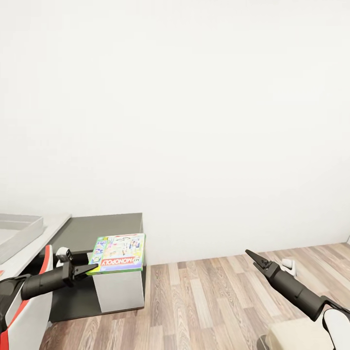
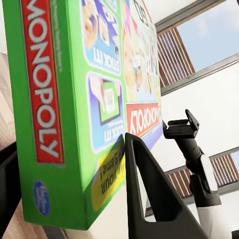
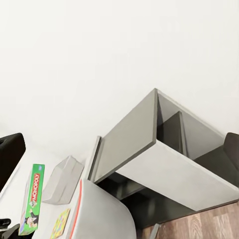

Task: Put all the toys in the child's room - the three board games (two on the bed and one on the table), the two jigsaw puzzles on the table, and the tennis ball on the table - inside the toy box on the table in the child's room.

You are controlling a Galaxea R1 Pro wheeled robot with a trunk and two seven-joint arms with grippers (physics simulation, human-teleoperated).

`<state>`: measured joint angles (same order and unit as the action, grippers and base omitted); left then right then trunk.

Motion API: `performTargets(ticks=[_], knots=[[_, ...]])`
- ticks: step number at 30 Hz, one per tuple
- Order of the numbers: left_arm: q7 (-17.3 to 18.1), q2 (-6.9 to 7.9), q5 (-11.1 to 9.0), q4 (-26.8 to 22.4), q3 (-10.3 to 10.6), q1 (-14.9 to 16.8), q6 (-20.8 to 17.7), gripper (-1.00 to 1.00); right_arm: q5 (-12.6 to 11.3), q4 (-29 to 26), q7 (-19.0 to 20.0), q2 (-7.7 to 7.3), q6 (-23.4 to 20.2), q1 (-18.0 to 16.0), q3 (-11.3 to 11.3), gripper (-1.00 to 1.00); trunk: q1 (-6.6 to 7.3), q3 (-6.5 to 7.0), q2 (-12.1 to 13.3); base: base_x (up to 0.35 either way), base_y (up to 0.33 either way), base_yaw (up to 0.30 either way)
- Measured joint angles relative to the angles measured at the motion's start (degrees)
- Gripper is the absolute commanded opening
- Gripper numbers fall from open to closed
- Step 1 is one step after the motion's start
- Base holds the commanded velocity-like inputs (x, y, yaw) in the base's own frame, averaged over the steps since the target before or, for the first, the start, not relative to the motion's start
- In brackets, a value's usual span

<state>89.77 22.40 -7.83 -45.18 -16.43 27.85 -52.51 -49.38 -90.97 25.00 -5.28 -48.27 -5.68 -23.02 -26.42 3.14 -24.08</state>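
A board game (image 1: 119,252), a flat green Monopoly box with cartoon print, hangs level over the dark-grey cabinet (image 1: 104,231), with my left gripper (image 1: 92,266) shut on its near edge. In the left wrist view the box (image 2: 74,99) is clamped between the black fingers (image 2: 149,199). The toy box (image 1: 17,232), a light-grey tray, sits on the pale table (image 1: 51,227) left of the game. My right gripper (image 1: 251,253) hovers over the wooden floor, open and holding nothing. The right wrist view takes in the toy box (image 3: 62,179), the held game (image 3: 32,199) and a jigsaw puzzle (image 3: 60,223).
The dark-grey cabinet with a white front (image 1: 119,289) stands against the white wall beside the table. Wooden floor (image 1: 204,301) stretches to the right. A beige corner (image 1: 296,335) lies at the lower right under my right arm.
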Motion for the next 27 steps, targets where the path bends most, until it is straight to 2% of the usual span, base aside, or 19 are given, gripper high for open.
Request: performTargets(ticks=[7,22,27], knots=[[0.00,0.16,-0.07,-0.02,-0.01,-0.02,-0.04,-1.00,0.03,0.00,-0.13,0.00,0.00,-0.01,0.01,1.00,0.00,0.13,0.00,0.000,0.000,0.112],[0.00,0.33,-0.06,-0.02,-0.23,-0.06,-0.33,-1.00,0.00,0.01,-0.07,0.00,0.00,-0.01,0.01,1.00,0.00,0.89,0.00,0.000,0.000,0.239],[0.00,0.36,-0.05,-0.01,-0.25,-0.05,-0.45,-1.00,0.00,0.01,-0.02,0.00,0.00,-0.01,0.01,1.00,0.66,1.70,1.21,0.000,0.000,0.244]])
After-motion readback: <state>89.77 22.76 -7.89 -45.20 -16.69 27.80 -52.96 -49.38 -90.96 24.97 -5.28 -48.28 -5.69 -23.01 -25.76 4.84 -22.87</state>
